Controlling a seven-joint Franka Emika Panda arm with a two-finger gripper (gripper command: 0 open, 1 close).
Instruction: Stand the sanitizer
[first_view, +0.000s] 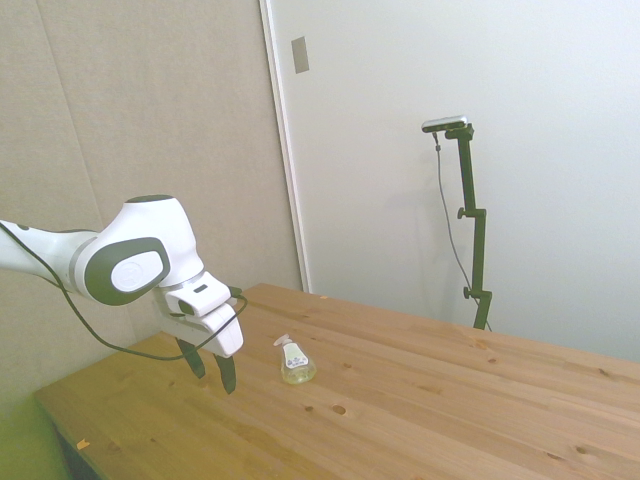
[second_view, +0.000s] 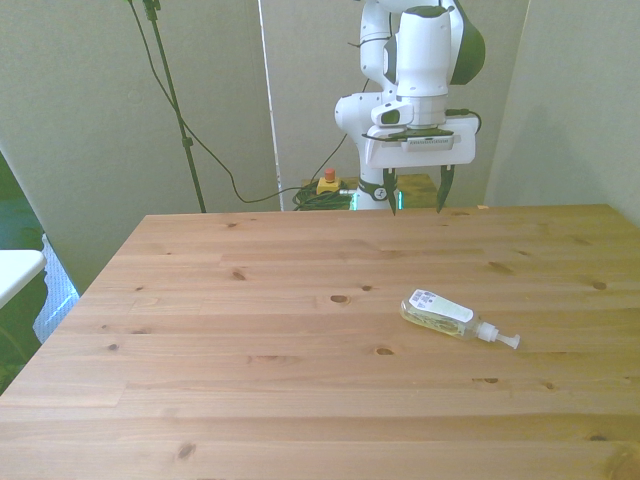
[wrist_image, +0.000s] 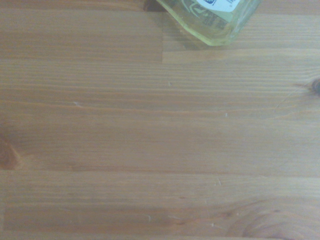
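The sanitizer (second_view: 438, 311) is a small clear bottle of pale yellow liquid with a white label. It lies on its side on the wooden table (second_view: 250, 330), its white nozzle pointing toward the front view's right. In the side view the sanitizer (first_view: 296, 362) rests a short way beyond the gripper. My gripper (second_view: 414, 205) hangs open above the table's far edge, fingers pointing down, nothing between them, well apart from the bottle. In the side view the gripper (first_view: 213, 378) hovers just above the wood. The wrist view catches only the base end of the sanitizer (wrist_image: 215, 20) over bare planks.
Behind the table's far edge a small red and yellow button unit (second_view: 327, 182) sits among cables on a wooden stand. A white surface (second_view: 15, 270) pokes in at the front view's left edge. Walls stand close behind the table.
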